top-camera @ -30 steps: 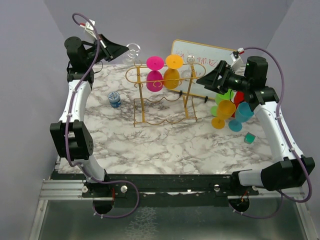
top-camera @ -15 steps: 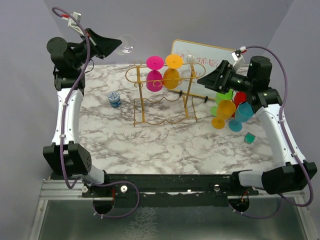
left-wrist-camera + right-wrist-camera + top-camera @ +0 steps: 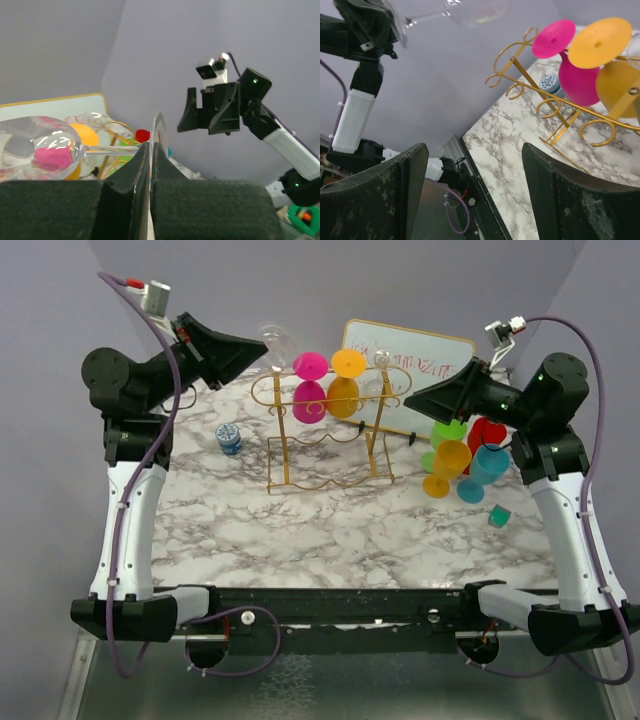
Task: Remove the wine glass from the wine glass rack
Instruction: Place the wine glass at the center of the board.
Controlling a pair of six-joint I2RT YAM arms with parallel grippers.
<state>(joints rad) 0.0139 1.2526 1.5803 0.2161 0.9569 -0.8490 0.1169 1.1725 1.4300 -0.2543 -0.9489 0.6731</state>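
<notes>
- Left gripper [image 3: 262, 355] has swung up and out to the far-left corner of the bench, then come partway back. It now sits high, just beyond the rack's [image 3: 330, 430] left end.
- Its jaws are pinched together on the foot of the clear glass [image 3: 45, 150]. The glass lies on its side in the air, bowl pointing toward the rack.
- The right wrist view shows the glass well above the scroll ends with nothing touching it. I judge it's off the rack and only the set-down is left.
- The right arm has raised its elbow. Right gripper [image 3: 474, 150] holds near the rack's right end, jaws wide apart and empty.
- Pink glass [image 3: 309, 385] and orange glass [image 3: 346, 380] hang on the rack as before.
- The glass is nearly invisible against the wall in the top view [image 3: 275, 340], so I can't judge its clearance from there.
- The bowl is cut off at the top edge of the right wrist view and at the left edge of the left wrist view.
- There may be another clear glass at the rack's right end, in front of the whiteboard [image 3: 420, 365], but I can't tell.
</notes>
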